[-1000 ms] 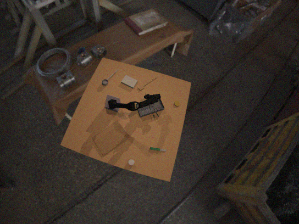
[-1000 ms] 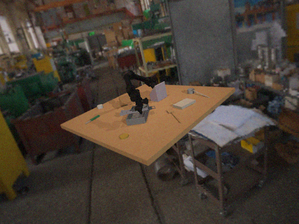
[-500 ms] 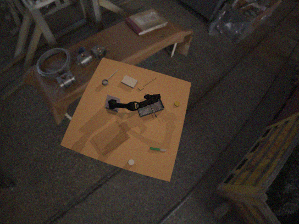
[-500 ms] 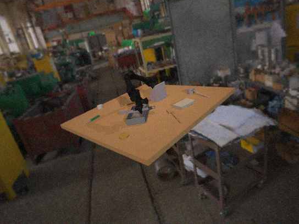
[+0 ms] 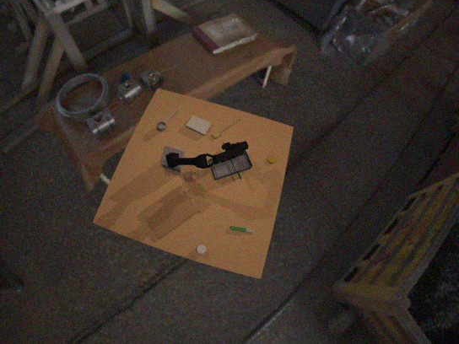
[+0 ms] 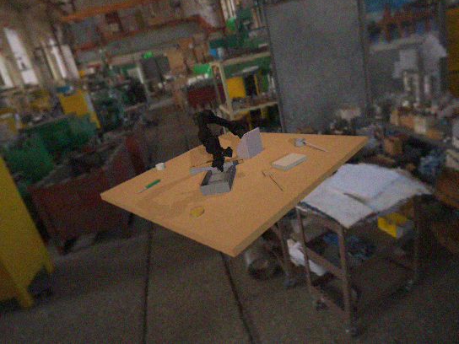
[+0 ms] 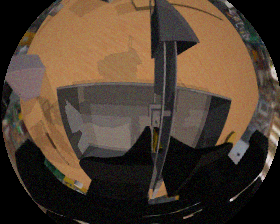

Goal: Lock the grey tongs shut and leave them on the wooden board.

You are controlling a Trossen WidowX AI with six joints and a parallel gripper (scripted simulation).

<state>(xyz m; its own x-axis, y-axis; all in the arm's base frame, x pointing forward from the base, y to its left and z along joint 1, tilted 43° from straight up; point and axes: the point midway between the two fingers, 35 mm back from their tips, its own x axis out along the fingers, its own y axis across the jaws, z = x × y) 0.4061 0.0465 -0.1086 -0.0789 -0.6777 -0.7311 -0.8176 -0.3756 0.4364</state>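
The roasting tin (image 5: pixel 217 175) (image 6: pixel 216 189) (image 7: pixel 216 120) stands on the table. The grey tongs (image 7: pixel 168 85) lie roughly level across it, their two arms squeezed close together. Their broad dark hinge end reaches past the tin's wall at the top of the wrist view. My gripper (image 6: pixel 220 168) (image 7: pixel 150 128) is low over the tin, shut on the tongs' arms. Whether the lock inside the hinge has caught cannot be seen. The wooden board (image 5: pixel 169 213) lies flat on the table, apart from the tin, partly under the arm's shadow.
A lilac wedge-shaped block (image 6: pixel 251 144) (image 7: pixel 26 76) stands by the arm's base. A pale block (image 5: pixel 198 125) (image 6: pixel 289 161), a thin rod tool (image 6: pixel 275 180), a small long-handled pan (image 5: pixel 161 126), a yellow disc (image 5: pixel 272 159), a green marker (image 5: pixel 238 228) and a white cylinder (image 5: pixel 202 249) lie around the table.
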